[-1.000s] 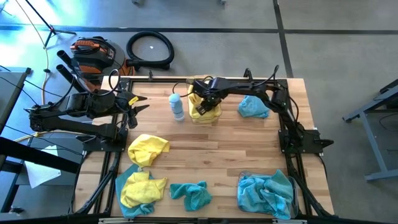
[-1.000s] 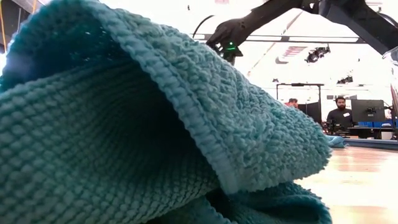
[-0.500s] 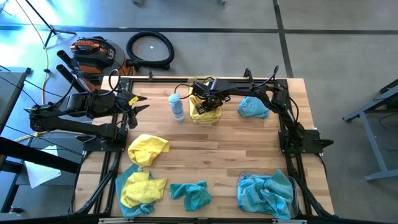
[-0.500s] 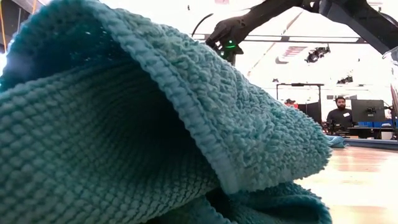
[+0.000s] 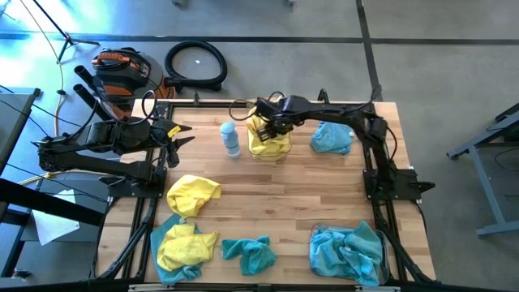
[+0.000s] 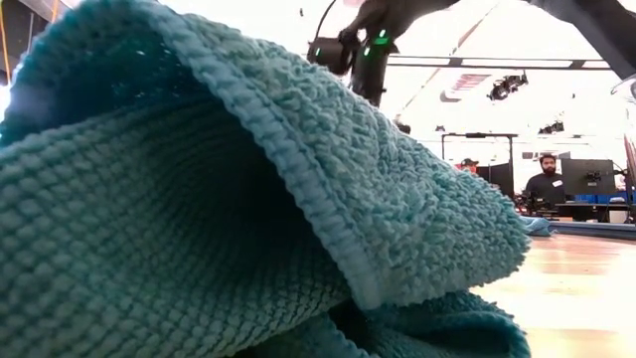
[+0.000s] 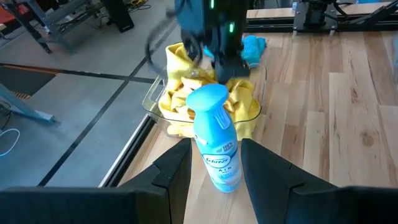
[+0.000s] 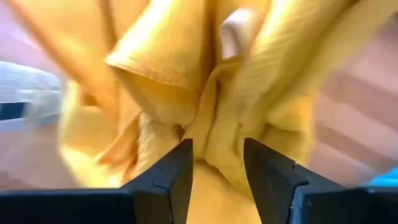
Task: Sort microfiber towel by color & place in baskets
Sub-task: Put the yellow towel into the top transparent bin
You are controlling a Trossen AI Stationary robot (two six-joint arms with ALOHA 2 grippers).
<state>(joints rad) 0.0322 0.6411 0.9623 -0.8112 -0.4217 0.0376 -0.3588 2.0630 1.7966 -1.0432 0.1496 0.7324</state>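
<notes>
My right gripper [image 5: 266, 123] [image 8: 217, 143] hangs over the far-middle basket [image 7: 152, 99] and is part open and empty above a yellow towel [image 8: 205, 74]. More yellow cloth [image 5: 272, 146] fills that basket and hangs over its rim. My left gripper [image 5: 180, 136] [image 7: 216, 146] waits open at the table's left, fingers pointing at the white-and-blue bottle [image 7: 217, 143]. Loose towels lie on the wood: yellow [image 5: 193, 193], yellow on teal [image 5: 185, 247], teal [image 5: 247, 253] and teal [image 5: 331, 139]. The near-right basket [image 5: 381, 268] holds teal towels [image 5: 349, 251]. My right gripper holds its two fingers apart above a bunched fold of the yellow towel [image 8: 202, 127], coming from above and pointing down. Several folds run together beneath the gap. The towel stays on the heap in the basket [image 7: 239, 106].
The bottle [image 5: 231, 138] stands upright just left of the far basket. A teal towel [image 6: 199, 199] fills most of the low view, hiding the table. People sit in the room behind [image 6: 542, 179]. Bare wood lies across the table's middle [image 5: 292, 195].
My right gripper has risen over the far basket and shifted slightly toward the far edge, leaving the yellow towel in the basket. The left arm has kept still.
</notes>
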